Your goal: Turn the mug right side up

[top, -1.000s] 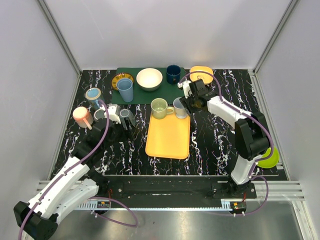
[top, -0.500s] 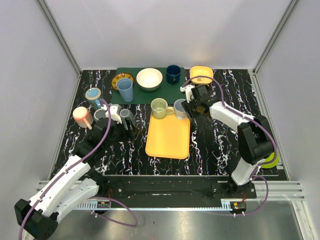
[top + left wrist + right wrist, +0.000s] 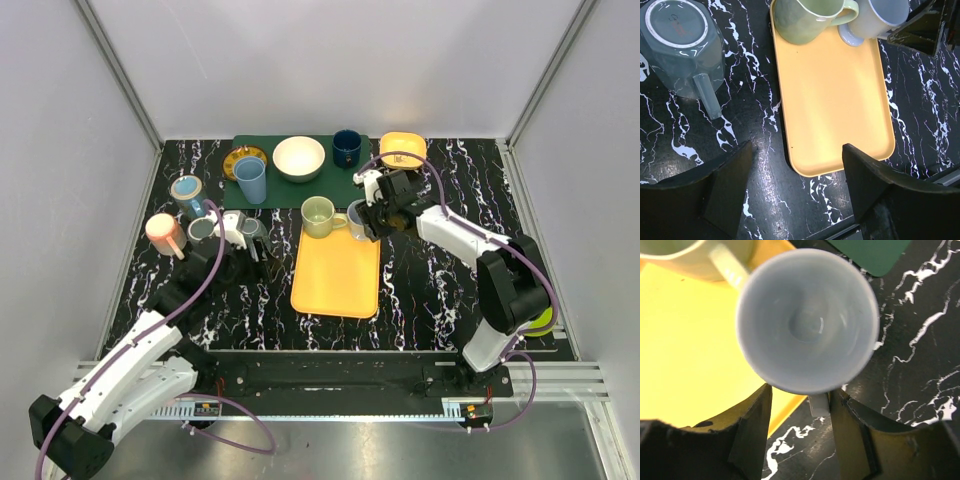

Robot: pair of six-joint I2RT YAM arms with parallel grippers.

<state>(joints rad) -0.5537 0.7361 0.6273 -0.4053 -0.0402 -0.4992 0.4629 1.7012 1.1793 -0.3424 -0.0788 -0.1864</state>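
A grey-blue mug [image 3: 677,45] stands upside down on the black marble table, base up, left of the orange tray [image 3: 835,100]. In the top view it [image 3: 248,229] is partly hidden by my left gripper [image 3: 257,247]. That gripper [image 3: 795,190] is open and empty, hovering near the tray's near left corner. A pale blue mug [image 3: 807,320] stands upright on the tray's far right corner, beside a green mug [image 3: 318,215]. My right gripper [image 3: 800,425] is open, with the pale mug's handle [image 3: 819,405] between its fingers.
A green mat [image 3: 330,185] at the back holds a white bowl [image 3: 299,158], a blue cup [image 3: 250,180], a navy mug [image 3: 347,147] and a small patterned plate [image 3: 243,157]. An orange bowl [image 3: 403,146] sits far right. A pink mug [image 3: 163,232], a grey cup [image 3: 200,229] and a lidded cup [image 3: 186,190] stand at the left.
My right gripper has shifted a little left, closer around the pale blue mug at the tray corner. The left arm has hardly moved.
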